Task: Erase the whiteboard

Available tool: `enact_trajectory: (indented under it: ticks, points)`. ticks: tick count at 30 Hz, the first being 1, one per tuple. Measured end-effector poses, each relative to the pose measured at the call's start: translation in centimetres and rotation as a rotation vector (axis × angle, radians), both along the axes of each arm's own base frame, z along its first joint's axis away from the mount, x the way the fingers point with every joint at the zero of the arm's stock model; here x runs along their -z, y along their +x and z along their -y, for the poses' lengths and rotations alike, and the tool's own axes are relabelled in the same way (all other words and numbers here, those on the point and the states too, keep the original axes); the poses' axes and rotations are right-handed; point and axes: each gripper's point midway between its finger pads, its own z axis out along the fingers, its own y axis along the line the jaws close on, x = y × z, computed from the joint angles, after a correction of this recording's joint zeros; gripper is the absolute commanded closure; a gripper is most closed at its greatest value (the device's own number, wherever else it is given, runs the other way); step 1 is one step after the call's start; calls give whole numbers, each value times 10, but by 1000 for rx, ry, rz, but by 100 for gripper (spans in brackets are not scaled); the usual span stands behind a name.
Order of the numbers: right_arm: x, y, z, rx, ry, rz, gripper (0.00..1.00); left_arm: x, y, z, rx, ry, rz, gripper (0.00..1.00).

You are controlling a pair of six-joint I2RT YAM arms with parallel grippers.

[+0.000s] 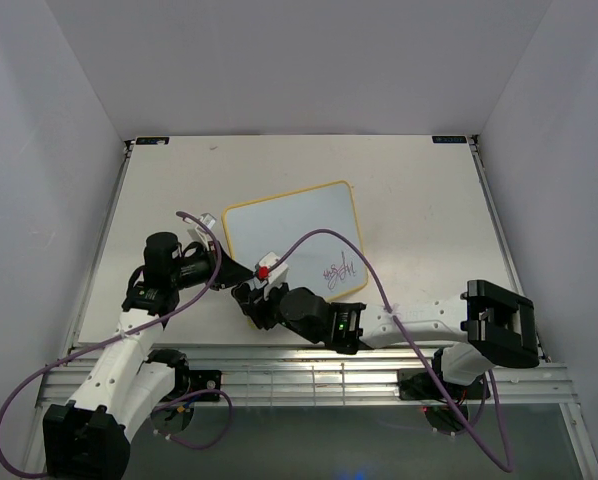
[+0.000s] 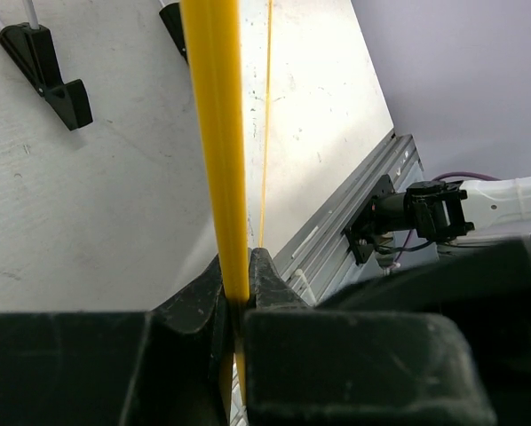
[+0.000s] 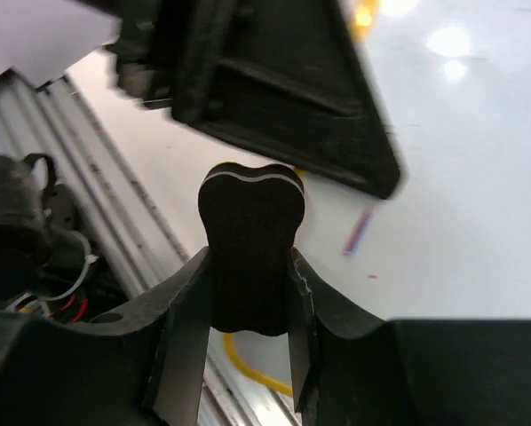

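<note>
The whiteboard (image 1: 294, 228), glossy white with a thin yellow frame, lies slightly turned in the middle of the table, with red-purple handwriting (image 1: 340, 270) near its near right corner. My left gripper (image 1: 233, 268) is shut on its yellow frame (image 2: 219, 160) at the near left edge. Two small black feet (image 2: 54, 78) show in the left wrist view. My right gripper (image 1: 252, 301) is shut on the small black eraser block (image 3: 250, 244), just off the board's near left corner. A short purple stroke (image 3: 359, 229) shows on the board surface (image 3: 461, 177) beside the eraser.
A purple cable (image 1: 317, 240) arcs over the board's near part. An aluminium rail (image 1: 309, 378) runs along the table's near edge. White walls close in the table on three sides. The left gripper's black finger (image 3: 274, 98) is close above the eraser.
</note>
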Motion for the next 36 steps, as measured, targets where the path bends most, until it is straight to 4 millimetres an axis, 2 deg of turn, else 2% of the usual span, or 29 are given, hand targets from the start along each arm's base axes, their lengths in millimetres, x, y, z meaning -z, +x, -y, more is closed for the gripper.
enact_trajectory:
  ticks: [2, 6, 12, 15, 25, 29, 31, 36]
  points:
    - [2, 13, 10, 53, -13, -16, 92, 0, 0, 0, 0, -1, -4, 100]
    - [10, 27, 29, 102, -47, -46, 92, 1, 2, 1, -3, -1, -5, 100]
    - [29, 76, 82, 298, -133, -56, 92, 2, 2, 1, -4, 0, -14, 100]
    - [39, 90, 99, 369, -197, -48, 92, 3, 1, 1, -7, -2, -24, 100]
    - [39, 93, 100, 361, -258, -26, 92, 3, 1, 1, -8, -1, -24, 100]
    - [37, 101, 104, 345, -249, -38, 92, 2, 1, 1, -6, -5, -21, 100]
    - [34, 111, 113, 351, -235, -47, 92, 1, -1, 3, 5, -15, -27, 100]
    - [30, 149, 154, 456, -224, -46, 92, 2, -13, 9, 67, -42, -72, 100]
